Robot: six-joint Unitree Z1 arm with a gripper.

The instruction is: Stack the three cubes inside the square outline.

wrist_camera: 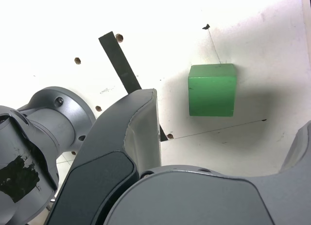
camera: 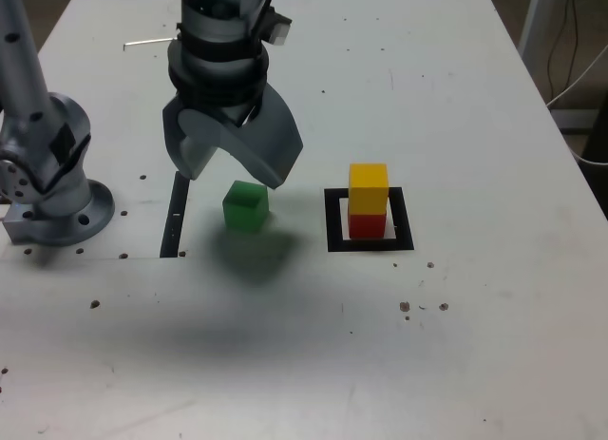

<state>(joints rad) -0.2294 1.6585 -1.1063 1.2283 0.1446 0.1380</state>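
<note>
Already the square outline (camera: 370, 242) has two blocks inside it: the red cube (camera: 368, 224) sits on the white centre, and the yellow cube (camera: 369, 187) rests squarely on top of it, edges roughly in line. The thick black frame lies flat on the white worktop (camera: 494, 345), toward the exterior view's right, and its border shows on all sides around the little stack.

The green cube (camera: 246, 205) stands alone on the worktop, apart from the frame, on the exterior view's left of it. It is upright and rests on its own face, with nothing touching it. Above it hangs the pincer (camera: 233, 172), its two grey jaws spread wide and pointing down; they hold nothing. In the exterior view one jaw tip overlaps the cube's upper edge, but the wrist view shows the green cube (wrist_camera: 212, 90) lying free on the surface between the two jaws, with clear white worktop around it and a soft shadow beside it.

A narrow black strip (camera: 175, 215) lies flat on the worktop just beyond the green cube, on the exterior view's left, near the arm's round grey base (camera: 57, 212). In the wrist view the same strip (wrist_camera: 121, 64) runs partly behind one jaw. Small dark holes dot the worktop.

No brand, label or readable writing shows on the cubes, the frame or the arm.
</note>
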